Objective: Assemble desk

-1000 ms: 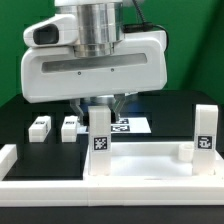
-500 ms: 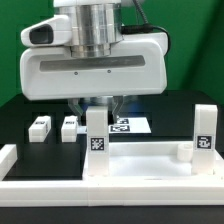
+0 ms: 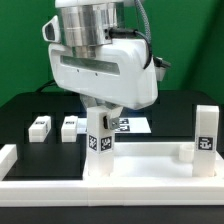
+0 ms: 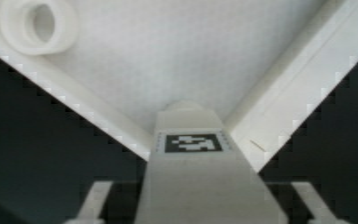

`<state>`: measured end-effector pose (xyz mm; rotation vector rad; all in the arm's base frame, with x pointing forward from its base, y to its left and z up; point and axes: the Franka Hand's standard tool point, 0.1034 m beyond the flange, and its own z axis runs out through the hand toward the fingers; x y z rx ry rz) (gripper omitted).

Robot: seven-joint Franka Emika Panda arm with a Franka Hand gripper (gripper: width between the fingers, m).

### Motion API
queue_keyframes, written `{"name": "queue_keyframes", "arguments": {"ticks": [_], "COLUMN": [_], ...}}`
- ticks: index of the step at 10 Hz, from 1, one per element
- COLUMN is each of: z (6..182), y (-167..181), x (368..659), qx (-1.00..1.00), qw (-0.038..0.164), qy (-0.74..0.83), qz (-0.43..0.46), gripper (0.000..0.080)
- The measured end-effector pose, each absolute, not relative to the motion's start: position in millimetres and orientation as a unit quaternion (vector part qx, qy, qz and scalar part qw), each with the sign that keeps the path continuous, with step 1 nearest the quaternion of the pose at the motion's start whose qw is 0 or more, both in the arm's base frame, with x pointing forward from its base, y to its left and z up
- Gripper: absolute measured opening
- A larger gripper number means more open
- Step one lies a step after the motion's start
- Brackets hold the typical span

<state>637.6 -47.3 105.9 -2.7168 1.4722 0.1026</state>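
Observation:
The white desk top (image 3: 150, 160) lies at the front, rim up. One white leg (image 3: 98, 140) with a square tag stands upright in its corner on the exterior view's left. A second leg (image 3: 205, 130) stands at the corner on the exterior view's right. My gripper (image 3: 100, 108) reaches down over the first leg's upper end and is shut on it. In the wrist view this leg (image 4: 197, 165) runs between my fingers (image 4: 101, 200), with the desk top (image 4: 158, 70) beyond it. Two more legs (image 3: 39, 127) (image 3: 70, 126) lie loose on the black table.
The marker board (image 3: 133, 125) lies flat behind the gripped leg. White border rails (image 3: 8, 160) run along the front and sides of the work area. A round hole (image 4: 39, 22) shows in the desk top's far corner in the wrist view.
The hand has twisted about its vertical axis, and the gripped leg's tag face has turned with it. The other legs and the desk top have not moved.

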Motion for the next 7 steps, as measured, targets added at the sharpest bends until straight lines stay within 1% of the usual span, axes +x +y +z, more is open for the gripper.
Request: {"name": "queue_keyframes", "arguments": {"ticks": [3, 5, 6, 7], "z": [106.8, 107.7, 106.5, 106.1], "y": [-47.6, -47.9, -48.2, -49.9], "x": [639.3, 642.2, 643.0, 641.2], "qx": [-0.829, -0.733, -0.662, -0.589], "qw": [0.023, 0.026, 0.038, 0.054], "qy": [0.558, 0.679, 0.749, 0.806], "qz": [0.032, 0.028, 0.023, 0.016], "gripper": [0.0291, 0.0291, 0.0291, 0.0291]}}
